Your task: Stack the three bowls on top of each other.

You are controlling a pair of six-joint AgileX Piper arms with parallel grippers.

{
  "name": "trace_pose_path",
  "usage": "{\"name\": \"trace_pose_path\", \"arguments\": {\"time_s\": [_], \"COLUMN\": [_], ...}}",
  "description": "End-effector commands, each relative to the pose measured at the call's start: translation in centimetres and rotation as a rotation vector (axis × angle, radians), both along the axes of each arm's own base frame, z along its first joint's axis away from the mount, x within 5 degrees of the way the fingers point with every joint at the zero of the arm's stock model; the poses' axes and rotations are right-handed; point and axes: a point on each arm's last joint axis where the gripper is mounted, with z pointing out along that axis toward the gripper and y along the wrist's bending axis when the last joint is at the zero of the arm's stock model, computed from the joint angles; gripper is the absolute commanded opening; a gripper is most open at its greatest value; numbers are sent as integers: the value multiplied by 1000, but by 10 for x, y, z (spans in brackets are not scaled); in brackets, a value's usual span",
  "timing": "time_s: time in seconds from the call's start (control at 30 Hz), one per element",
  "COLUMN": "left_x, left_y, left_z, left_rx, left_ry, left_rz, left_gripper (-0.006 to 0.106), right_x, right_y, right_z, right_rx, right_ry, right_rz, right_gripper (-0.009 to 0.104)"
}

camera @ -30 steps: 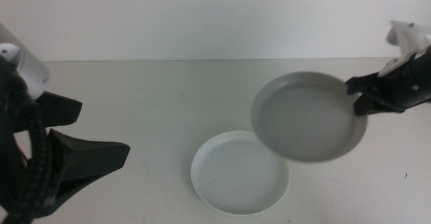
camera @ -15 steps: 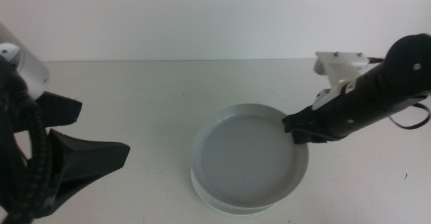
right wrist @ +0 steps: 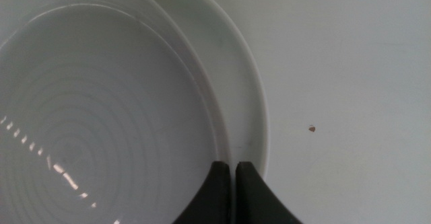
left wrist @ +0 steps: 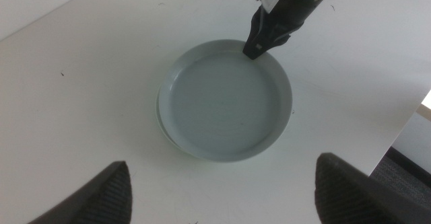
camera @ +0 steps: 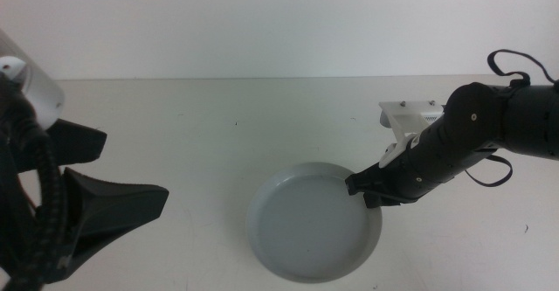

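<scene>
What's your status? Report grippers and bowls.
Right gripper shut on grey-blue bowl, nested in white bowl. Left gripper open, waiting aside. No green bowl visible.

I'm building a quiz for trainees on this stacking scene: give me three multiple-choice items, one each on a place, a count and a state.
1. Where does the pale grey-blue plastic bowl sit?
A. inside the white plastic bowl
B. beside it
C. on a shelf

2. How many bowls show?
A. one
B. two
C. four

3. How is the right pincer?
A. wide open above the table
B. shut on the grey-blue bowl's rim
C. out of view

Answers: 1 A, the white rim peeks out around it. 2 B, no mint green bowl shows. 3 B, its jaws pinch the rim. The left pincer waits, open.
</scene>
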Motion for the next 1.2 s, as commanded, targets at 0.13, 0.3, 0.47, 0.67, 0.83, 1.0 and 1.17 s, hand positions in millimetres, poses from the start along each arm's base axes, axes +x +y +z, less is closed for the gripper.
{"name": "trace_pose_path", "arguments": {"time_s": [0.13, 0.3, 0.47, 0.67, 0.83, 1.0, 1.17], "left_x": [0, 0, 0, 0, 0, 0, 0], "left_y": [-1, -1, -1, -1, -1, -1, -1], "left_z": [14, 14, 14, 14, 14, 14, 14], "left_rx": [-72, -72, -72, -72, -72, -72, -72], "left_ry": [-59, -59, -59, -59, -59, -59, -59], "left_rz": [9, 9, 9, 9, 9, 9, 9], "left_gripper": [93, 93, 93, 93, 93, 93, 93], "right_x": [8, 8, 8, 10, 8, 3, 4], "right_y": [1, 1, 1, 3, 2, -1, -3], "right_z": [20, 20, 22, 45, 84, 119, 133], "right_rx": [24, 23, 26, 42, 29, 22, 25], "right_ry": [-135, -143, -142, -152, -239, -302, -359], "right_rz": [-6, -3, -2, 16, 86, 115, 113], "right_gripper": [0, 11, 35, 53, 53, 52, 52]}}
